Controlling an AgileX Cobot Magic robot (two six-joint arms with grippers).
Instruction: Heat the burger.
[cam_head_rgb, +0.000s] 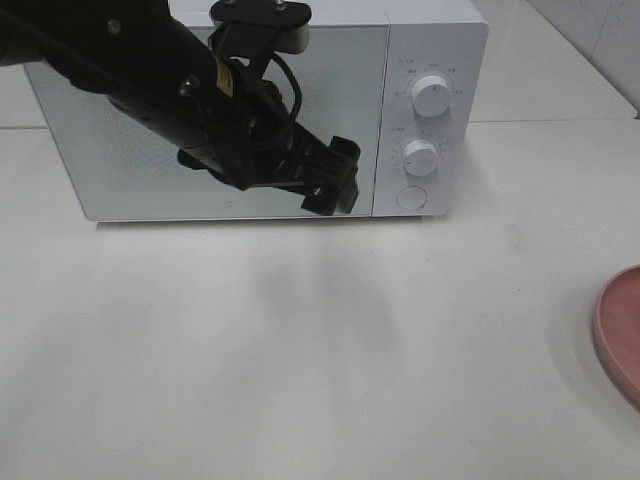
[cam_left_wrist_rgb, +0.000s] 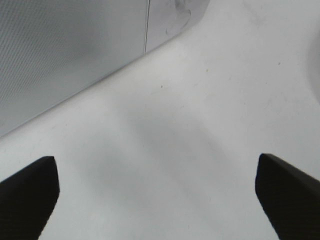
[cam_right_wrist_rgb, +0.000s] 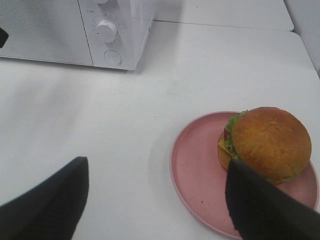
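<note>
Right wrist view: burger (cam_right_wrist_rgb: 267, 142) sits on pink plate (cam_right_wrist_rgb: 197, 165); both grippers gape wide, empty; microwave (cam_right_wrist_rgb: 75, 30) at eleven o'clock.

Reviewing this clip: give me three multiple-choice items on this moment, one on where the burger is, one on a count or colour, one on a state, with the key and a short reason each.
1. Where is the burger?
A. On the pink plate
B. Inside the microwave
C. In the left gripper

2. How many round knobs are on the microwave control panel?
A. One
B. Two
C. Four

3. What is the state of the microwave door?
A. Wide open
B. Removed
C. Closed

Key: 1 A, the right wrist view shows the burger sitting on the plate; 2 B, the exterior high view shows an upper knob and a lower knob above a round button; 3 C, the door lies flush with the front, and the left gripper in front of it holds nothing.
</note>
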